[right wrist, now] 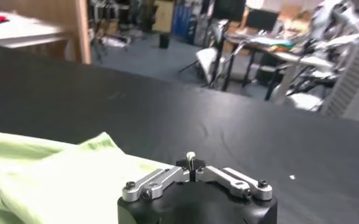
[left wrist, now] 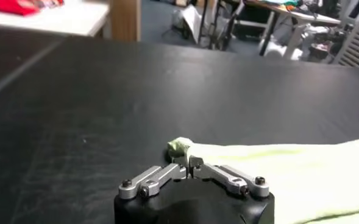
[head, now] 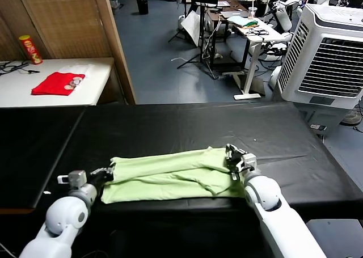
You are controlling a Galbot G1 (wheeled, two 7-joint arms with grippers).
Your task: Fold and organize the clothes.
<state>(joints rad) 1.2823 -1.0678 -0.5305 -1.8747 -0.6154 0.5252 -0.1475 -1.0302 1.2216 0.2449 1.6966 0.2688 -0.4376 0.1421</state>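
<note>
2 grippers work at opposite ends of 1 pale green shirt [head: 170, 176], which lies folded into a long strip across the near part of the black table [head: 187, 125]. The left gripper [head: 106, 172] sits at the strip's left end, and the left wrist view shows its fingers [left wrist: 180, 159] drawn together on a small bunched corner of the green fabric [left wrist: 289, 173], so that end is pinched. The right gripper [head: 234, 160] rests at the strip's right end, low over the cloth. In the right wrist view its fingers [right wrist: 191, 159] are closed to a narrow tip; the green fabric [right wrist: 57, 176] lies just beside and beneath them, but I cannot tell whether any of it is caught between them. The shirt runs roughly parallel to the table's near edge, with soft creases along its length and a looser flap toward the right end. On a white side table [head: 85, 91] at the far left lies a small red cloth [head: 57, 83], with a red and yellow can [head: 30, 49] standing close behind it. A large white cooler unit [head: 326, 56] stands on the floor beyond the table's far right corner.
</note>
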